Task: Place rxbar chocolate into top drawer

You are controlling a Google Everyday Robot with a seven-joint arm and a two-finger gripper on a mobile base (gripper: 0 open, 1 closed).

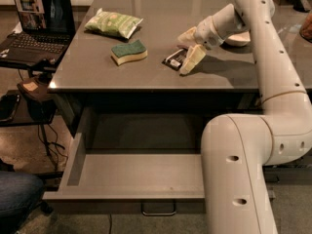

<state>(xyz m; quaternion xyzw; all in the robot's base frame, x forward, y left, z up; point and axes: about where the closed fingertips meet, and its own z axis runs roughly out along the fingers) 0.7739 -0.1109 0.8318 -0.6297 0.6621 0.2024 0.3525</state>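
The rxbar chocolate [176, 59] is a small black wrapper with white print, lying flat on the grey table top near its middle. My gripper [189, 49] hangs just above the bar's right end, open, with one pale finger [192, 60] beside the bar and the other behind it. It holds nothing. The top drawer [136, 168] is pulled out below the table's front edge and its inside shows nothing in it. Its loop handle [158, 210] sits at the front centre.
A green-and-yellow sponge [128, 51] lies left of the bar and a green chip bag [112, 23] behind it. A white bowl [239, 37] sits behind my wrist. A laptop [37, 23] stands on a side stand at left. My arm's base fills the lower right.
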